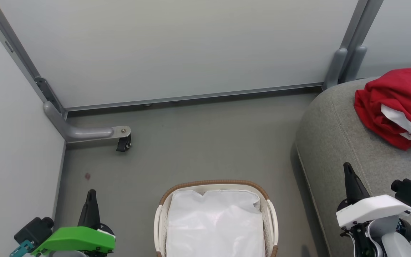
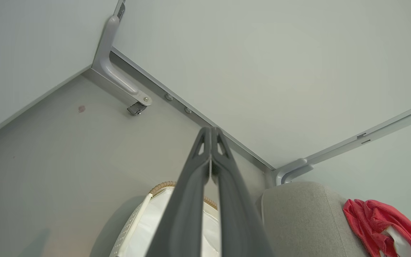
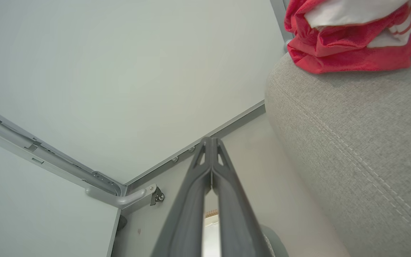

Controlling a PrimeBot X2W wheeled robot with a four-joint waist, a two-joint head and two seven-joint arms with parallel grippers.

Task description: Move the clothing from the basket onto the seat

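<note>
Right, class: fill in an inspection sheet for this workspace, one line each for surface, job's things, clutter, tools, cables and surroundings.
Surface: grey floor with a small reddish spot.
Job's things: red clothing lies bunched on the grey seat; the basket stands on the floor with its white lining inside, no red fabric seen in it.
Clutter: nothing seen.
Tools: left tool shut, holding nothing; right tool shut, holding nothing, near the seat's rounded edge.
Cables: nothing seen.
Surroundings: pale partition panels on grey frames; one frame foot carries a caster.
</note>
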